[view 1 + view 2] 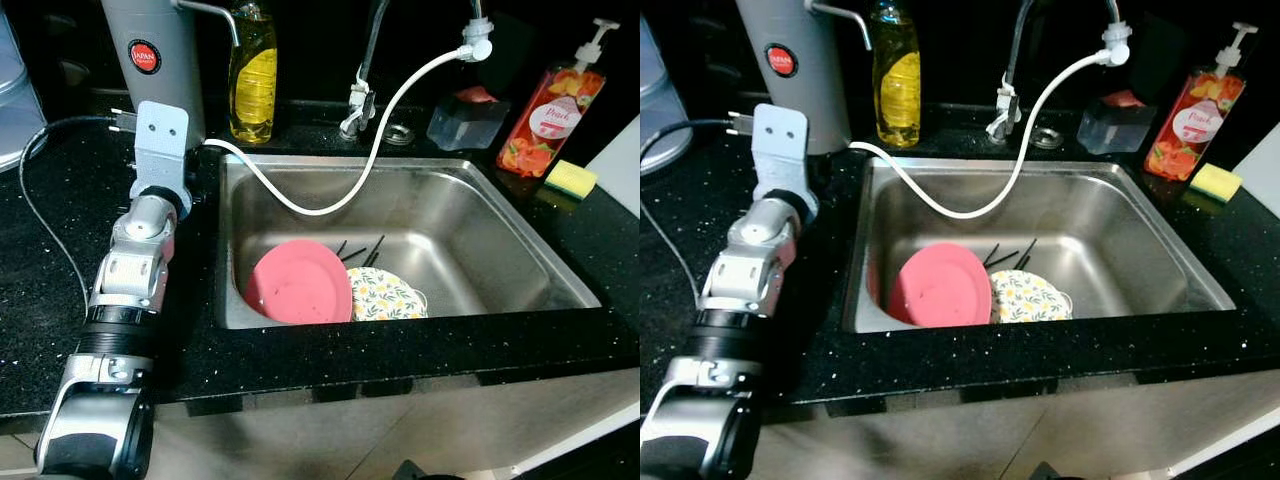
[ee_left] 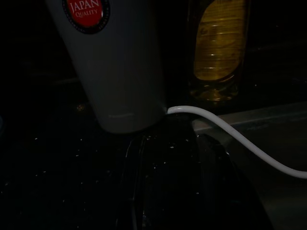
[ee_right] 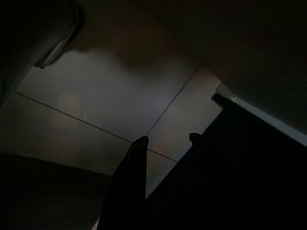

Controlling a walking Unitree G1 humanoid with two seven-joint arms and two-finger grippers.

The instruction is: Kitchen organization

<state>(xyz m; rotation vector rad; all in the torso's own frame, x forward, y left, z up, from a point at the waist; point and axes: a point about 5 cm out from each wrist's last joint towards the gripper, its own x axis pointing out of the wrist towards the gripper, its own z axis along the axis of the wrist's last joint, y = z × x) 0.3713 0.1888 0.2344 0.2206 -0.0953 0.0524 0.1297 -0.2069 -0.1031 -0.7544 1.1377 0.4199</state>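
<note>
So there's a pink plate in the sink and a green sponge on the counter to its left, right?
Not quite. The pink plate is in the sink, but the sponge sits on the counter to its right, as the left eye view shows.

The black speckled counter carries a steel sink set into it. At the back edge stand a grey canister by the sink's back left corner, a yellow soap bottle beside it, a clear tub and an orange pump bottle. A yellow sponge lies near the right edge. A dark cord loops over the left side. At the far left edge sits what may be a clear container.
</note>
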